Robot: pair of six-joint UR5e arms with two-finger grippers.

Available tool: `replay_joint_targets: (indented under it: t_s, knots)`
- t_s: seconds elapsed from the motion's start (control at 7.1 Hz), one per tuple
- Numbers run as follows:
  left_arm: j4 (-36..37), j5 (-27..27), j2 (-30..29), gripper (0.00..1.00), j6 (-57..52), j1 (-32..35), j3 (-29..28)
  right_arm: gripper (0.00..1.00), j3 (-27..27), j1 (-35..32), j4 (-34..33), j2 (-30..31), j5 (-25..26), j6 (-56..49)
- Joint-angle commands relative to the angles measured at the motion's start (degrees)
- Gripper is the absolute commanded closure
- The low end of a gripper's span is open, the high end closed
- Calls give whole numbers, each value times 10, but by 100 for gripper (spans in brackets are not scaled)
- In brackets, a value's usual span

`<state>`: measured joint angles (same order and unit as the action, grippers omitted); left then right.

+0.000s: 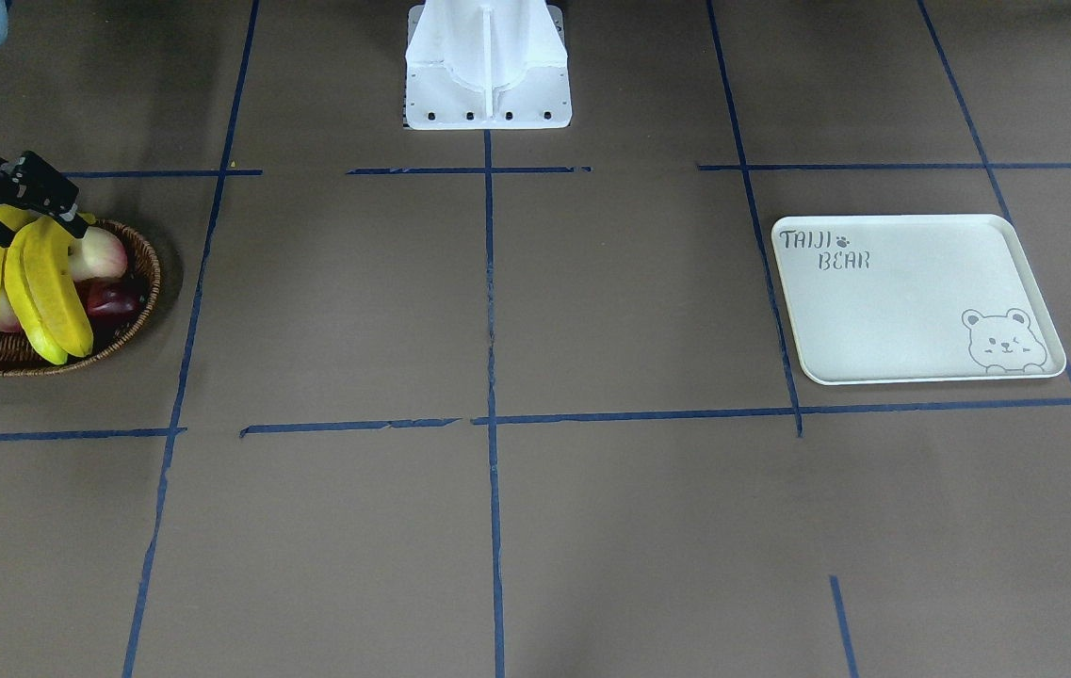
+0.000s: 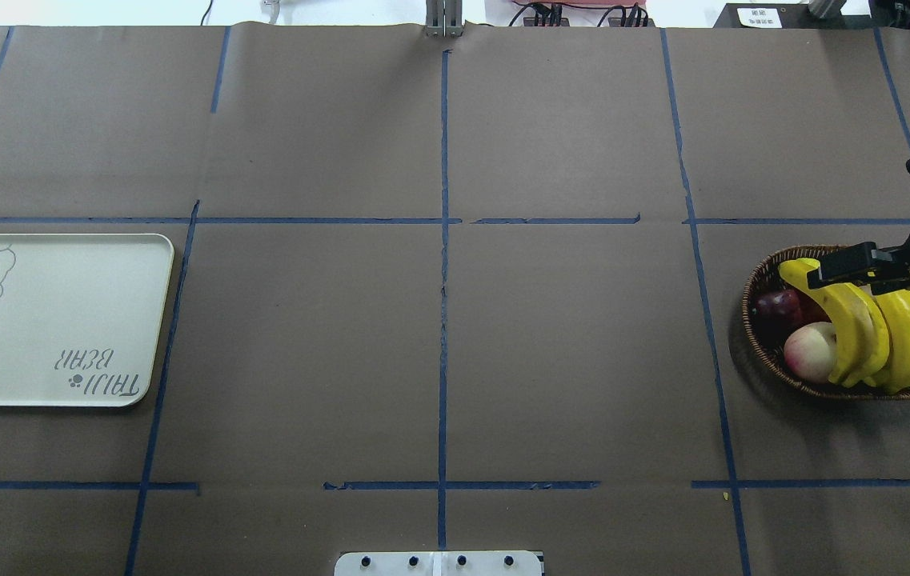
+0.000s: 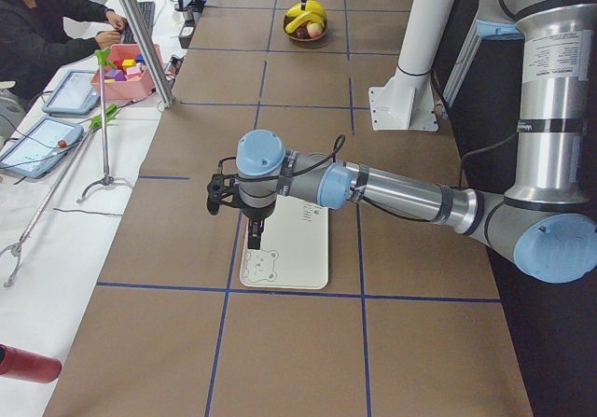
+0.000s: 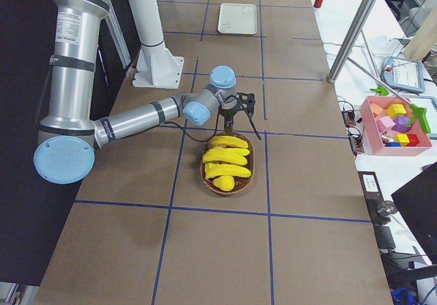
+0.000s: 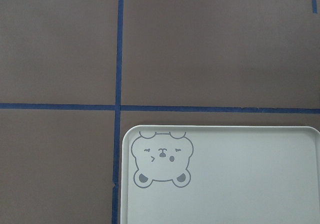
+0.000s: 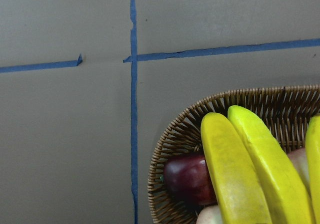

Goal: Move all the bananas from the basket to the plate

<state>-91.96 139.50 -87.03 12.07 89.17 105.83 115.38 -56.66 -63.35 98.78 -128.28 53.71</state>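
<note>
over the basket [image 2: 752, 298], right gripper [image 1: 34, 229] spread above bananas [image 1: 55, 282]; left gripper [image 3: 250, 235], cannot tell.

Ylw bananas [image 6: 230, 169], brn woven basket [image 6: 185, 129]

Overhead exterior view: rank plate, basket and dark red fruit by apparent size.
1. plate, largest though cropped at the edge.
2. basket, partly covered by bananas.
3. dark red fruit, smallest.

Bananas [image 1: 45, 282] hide most other fruit [image 1: 104, 256] in the basket [image 1: 137, 320], itself cropped in the front view. The overhead view crops the plate [image 2: 54, 320]. Right gripper [image 2: 847, 272] jaws' gap: wide.
</note>
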Motion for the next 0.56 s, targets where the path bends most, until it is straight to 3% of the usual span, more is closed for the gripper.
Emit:
replay_joint_targets:
  t_s: [0.0,0.42]
  knots:
    - [-1,0,-1,1,0,0,0,1,-16,13,3,5,1,4]
    - [-1,0,-1,1,0,0,0,1,-15,10,5,34,1,3]
